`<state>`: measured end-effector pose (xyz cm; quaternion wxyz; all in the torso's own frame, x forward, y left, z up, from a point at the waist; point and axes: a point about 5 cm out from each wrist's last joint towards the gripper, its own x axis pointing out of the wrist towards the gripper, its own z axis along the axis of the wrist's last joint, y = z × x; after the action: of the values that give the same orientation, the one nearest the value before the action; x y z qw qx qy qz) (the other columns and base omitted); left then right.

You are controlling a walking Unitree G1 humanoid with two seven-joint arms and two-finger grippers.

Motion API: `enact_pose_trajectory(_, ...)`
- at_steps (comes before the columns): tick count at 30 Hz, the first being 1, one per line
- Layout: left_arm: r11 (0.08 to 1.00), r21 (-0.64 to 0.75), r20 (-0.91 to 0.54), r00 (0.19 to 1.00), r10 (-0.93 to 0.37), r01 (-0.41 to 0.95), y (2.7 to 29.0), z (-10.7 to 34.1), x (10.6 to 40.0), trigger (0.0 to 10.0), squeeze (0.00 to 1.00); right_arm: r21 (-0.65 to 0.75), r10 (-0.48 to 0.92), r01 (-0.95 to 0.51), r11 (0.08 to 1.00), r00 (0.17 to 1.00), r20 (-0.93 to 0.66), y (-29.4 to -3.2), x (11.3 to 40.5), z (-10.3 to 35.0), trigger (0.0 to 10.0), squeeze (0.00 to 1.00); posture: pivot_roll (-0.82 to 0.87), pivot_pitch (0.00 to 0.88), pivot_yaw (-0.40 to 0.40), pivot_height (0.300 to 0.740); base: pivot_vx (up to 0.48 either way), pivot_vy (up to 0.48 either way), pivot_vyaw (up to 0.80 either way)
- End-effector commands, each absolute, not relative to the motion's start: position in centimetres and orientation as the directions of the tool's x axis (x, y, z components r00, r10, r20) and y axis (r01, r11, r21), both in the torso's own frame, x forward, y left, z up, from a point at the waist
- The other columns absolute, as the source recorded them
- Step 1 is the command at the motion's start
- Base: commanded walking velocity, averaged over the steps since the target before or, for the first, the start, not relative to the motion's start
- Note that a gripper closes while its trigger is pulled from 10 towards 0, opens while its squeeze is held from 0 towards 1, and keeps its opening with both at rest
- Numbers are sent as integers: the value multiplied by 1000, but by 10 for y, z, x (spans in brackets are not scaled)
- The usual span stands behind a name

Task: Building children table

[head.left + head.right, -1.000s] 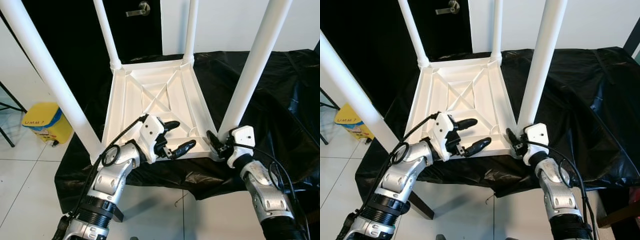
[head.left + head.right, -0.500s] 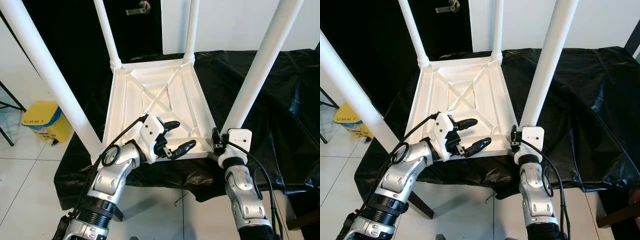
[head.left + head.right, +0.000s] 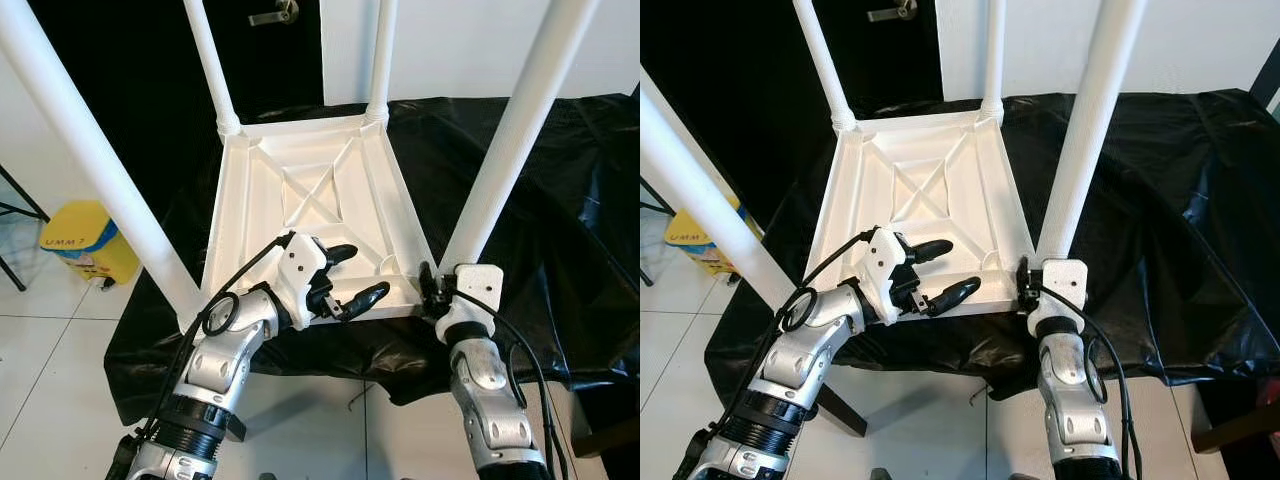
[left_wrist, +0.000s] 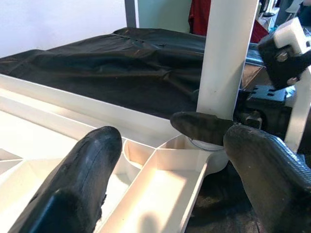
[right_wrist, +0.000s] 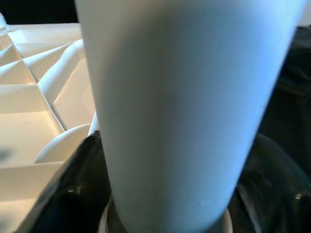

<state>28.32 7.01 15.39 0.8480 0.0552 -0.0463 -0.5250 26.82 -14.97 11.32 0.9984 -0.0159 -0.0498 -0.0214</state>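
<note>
A white children's table [image 3: 300, 190] lies upside down on a black cloth, its four round legs pointing up. My right gripper [image 3: 432, 285] is at the foot of the near right leg [image 3: 505, 150], with its fingers closed around that leg [image 5: 180, 97] just above the socket. My left gripper [image 3: 362, 270] hovers open over the near edge of the table's ribbed underside, empty, a little to the left of that corner. In the left wrist view its two fingers [image 4: 82, 179] frame the same leg [image 4: 226, 53] and one finger [image 4: 201, 127] of the right gripper.
The black cloth [image 3: 560, 200] covers the support and hangs over its front edge. A yellow bin [image 3: 90, 240] stands on the white tiled floor at the left. A dark door with a handle [image 3: 272, 15] is behind. The near left leg [image 3: 90, 150] rises close to my left arm.
My right arm has swung left under the corner and its gripper has closed in on the foot of the near right leg. The left gripper has stayed put.
</note>
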Motion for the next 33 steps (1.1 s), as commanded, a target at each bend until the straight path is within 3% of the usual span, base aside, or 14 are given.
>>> enact_pose_trajectory(1,484,142,24,486,-874,864,73,155,284,10000,0,-27,-21,25,999,990,141,-149,266,120,10000,1000,-119,43,21,740,0,0,0)
enact_pose_trajectory(8,490,141,24,492,-870,860,75,155,284,10000,0,-19,21,-18,1000,988,152,-150,258,122,10000,1000,-122,54,23,740,0,0,0)
enact_pose_trajectory(9,496,142,22,499,-867,856,78,155,285,10000,0,-30,61,-57,998,986,154,-149,251,121,10000,8,-126,58,24,740,0,0,0)
enact_pose_trajectory(25,517,160,8,523,-852,841,93,159,288,10000,0,-93,181,-169,981,974,135,-152,217,117,10000,0,-139,75,33,740,0,0,0)
enact_pose_trajectory(33,515,166,9,521,-854,841,94,162,290,10000,0,-123,197,-180,976,970,142,-165,224,123,10000,0,-140,75,45,740,0,0,0)
